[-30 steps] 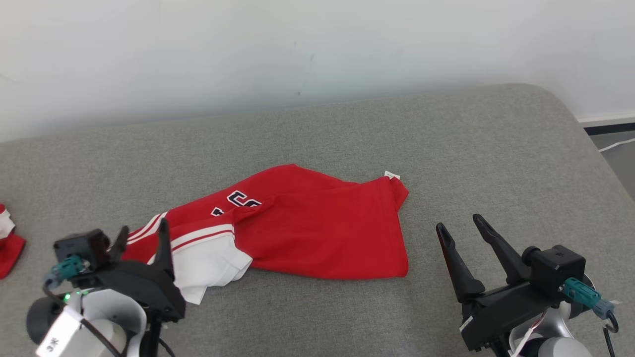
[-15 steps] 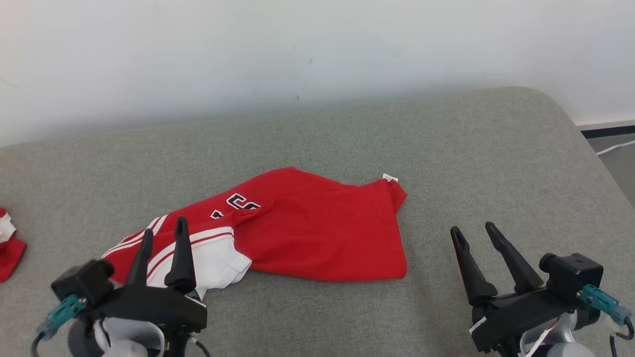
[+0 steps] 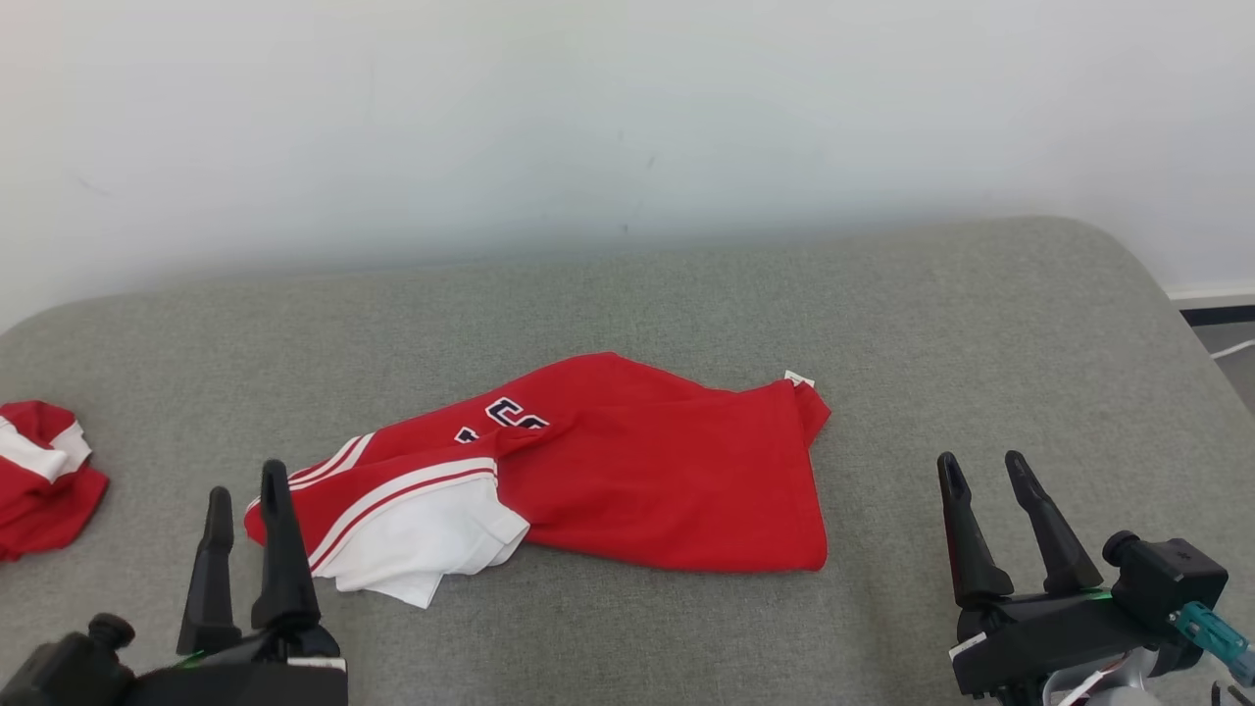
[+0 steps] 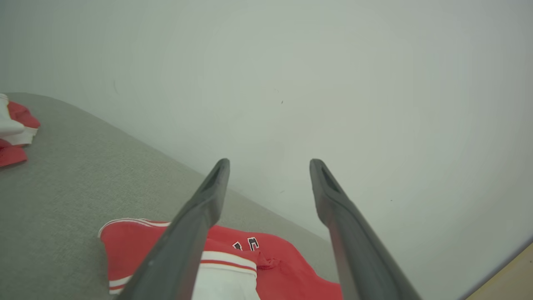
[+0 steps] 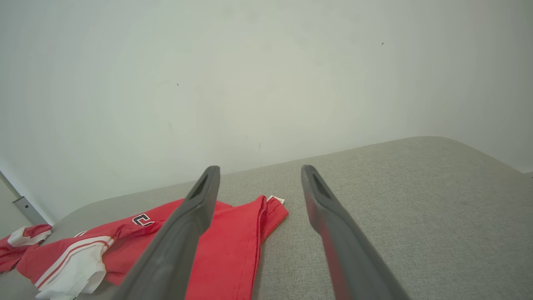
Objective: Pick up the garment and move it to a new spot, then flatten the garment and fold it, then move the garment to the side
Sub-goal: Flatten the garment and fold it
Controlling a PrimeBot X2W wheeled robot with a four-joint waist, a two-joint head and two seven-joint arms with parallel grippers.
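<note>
Red and white cloth, a second garment point(image 3: 44, 480), lies bunched at the far left edge of the grey padded bench point(image 3: 980, 324), well apart from everything else. Next along, at the lower left of the head view, the left hand point(image 3: 245, 485) points its two dark fingers up toward the pale wall point(image 3: 588, 118). The fingers are spread with nothing between them, and one of them crosses the left tip of the jersey in that view; it does not touch the cloth. The red jersey point(image 3: 637, 480) lies near the middle of the bench, loosely flattened and creased, its long side running left to right. Its left end shows a white sleeve panel point(image 3: 422, 529) edged with red and white stripes and turned partly over on itself. Dark lettering point(image 3: 515, 417) peeks out of a fold just above it, only partly readable. The broad right part is plain red and lies fairly smooth, with a small white label point(image 3: 799, 378) sticking out at its far right corner. Bare grey fabric separates that edge from the right hand point(image 3: 980, 461), which sits at the lower right with its fingers apart and empty, pointing up the view, near the jersey but clear of it. Beyond the bench's rounded right corner a strip of floor point(image 3: 1230, 338) shows.
</note>
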